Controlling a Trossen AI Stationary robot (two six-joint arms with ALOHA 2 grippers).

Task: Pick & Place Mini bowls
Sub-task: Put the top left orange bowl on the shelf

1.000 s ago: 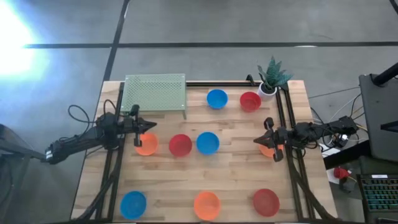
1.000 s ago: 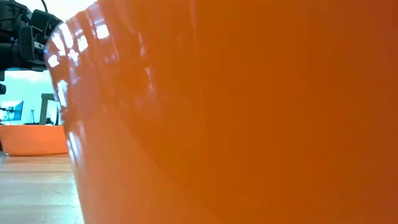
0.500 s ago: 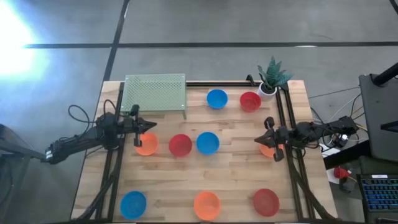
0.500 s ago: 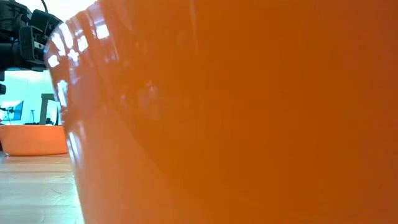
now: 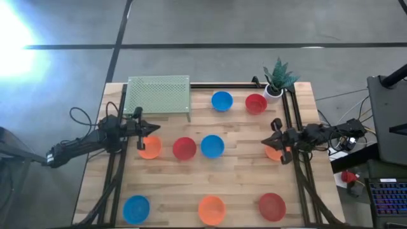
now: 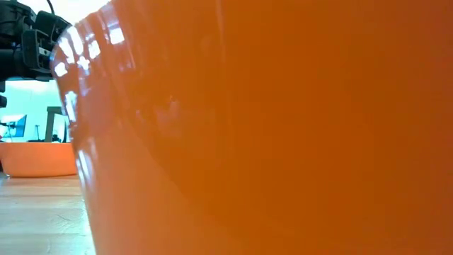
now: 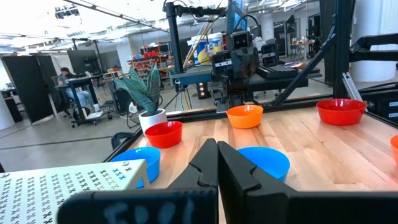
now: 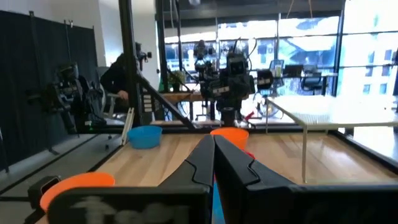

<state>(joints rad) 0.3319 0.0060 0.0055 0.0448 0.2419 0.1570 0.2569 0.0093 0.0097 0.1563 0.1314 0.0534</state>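
Nine mini bowls [image 5: 212, 145] sit spread over the table [image 5: 241, 184]: blue and red at the far edge near the plant pot [image 5: 273, 92], an orange-red-blue row mid-table, one orange at the right side, and blue, orange, red along the near edge. None is held. Left gripper [image 5: 151, 130] is held level, high up near the mid-row orange bowl [image 5: 149, 148], fingers pressed together, empty. Right gripper [image 5: 264, 143] hangs above the right-side orange bowl [image 5: 275, 152], likewise closed. Judgement: nothing begun. Spread the fingers first, then descend straddling one rim wall; thin plastic may skid, so pinch gently.
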